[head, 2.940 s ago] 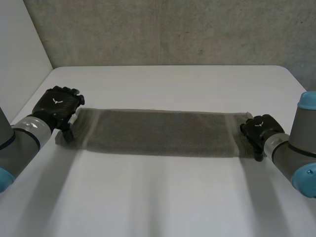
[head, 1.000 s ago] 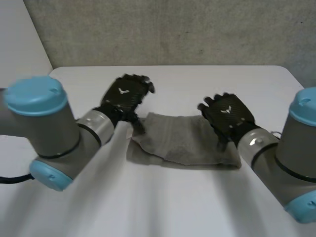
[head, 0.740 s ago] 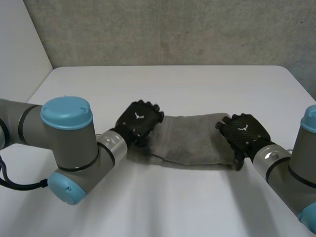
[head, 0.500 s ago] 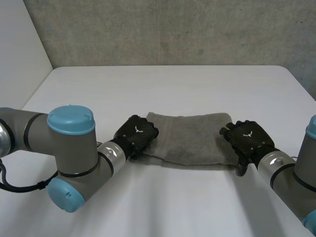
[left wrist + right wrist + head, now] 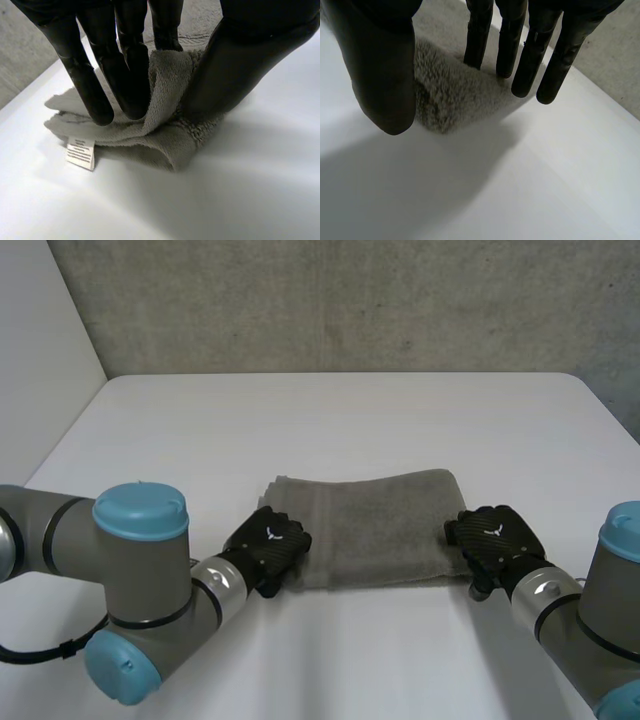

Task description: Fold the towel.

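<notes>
Head view gives us the towel (image 5: pixel 370 525) lying folded into a short block in the middle of the counter (image 5: pixel 330 420). Our left robot hand (image 5: pixel 268 548) pinches its near left corner between fingers and thumb. Our right robot hand (image 5: pixel 493 540) hangs straight-fingered over the near right corner, gripping nothing. We judge this fold laid; the next move calls for letting go cleanly.

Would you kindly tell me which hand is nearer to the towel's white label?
Left. The left hand pinches the towel just beside the label; the right hand is at the opposite end.
</notes>
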